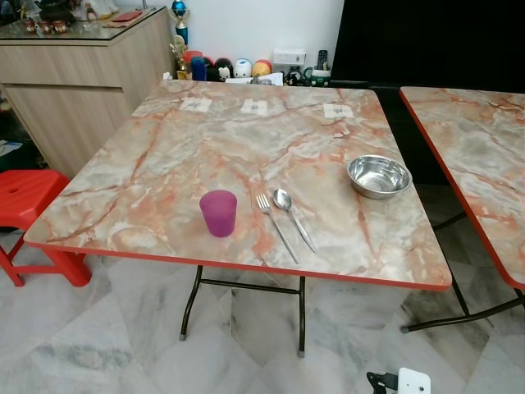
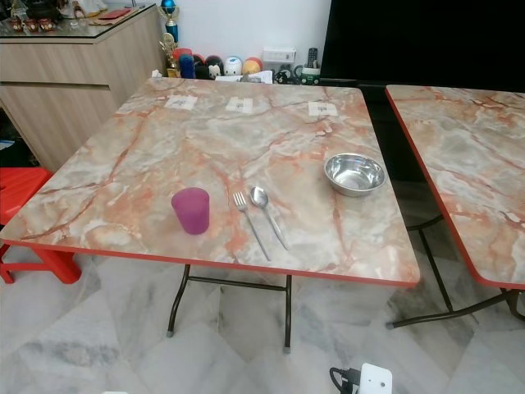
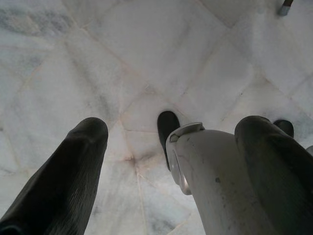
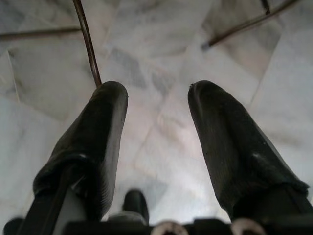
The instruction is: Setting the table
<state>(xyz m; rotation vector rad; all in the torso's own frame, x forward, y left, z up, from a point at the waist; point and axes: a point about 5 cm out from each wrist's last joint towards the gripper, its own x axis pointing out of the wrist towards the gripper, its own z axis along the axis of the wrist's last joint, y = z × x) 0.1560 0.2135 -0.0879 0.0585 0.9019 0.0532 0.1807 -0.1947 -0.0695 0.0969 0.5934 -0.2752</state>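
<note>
Beside table (image 1: 148, 180), red stool (image 1: 33, 201), second table (image 1: 484, 156)

Red stool (image 1: 29, 205) beside wooden cabinet (image 1: 74, 90)

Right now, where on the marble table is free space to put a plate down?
The table is bare on its left half, left of the purple cup, and across the middle, between the three paper labels and the cutlery. The front is crowded: cup, fork, spoon, steel bowl.
</note>
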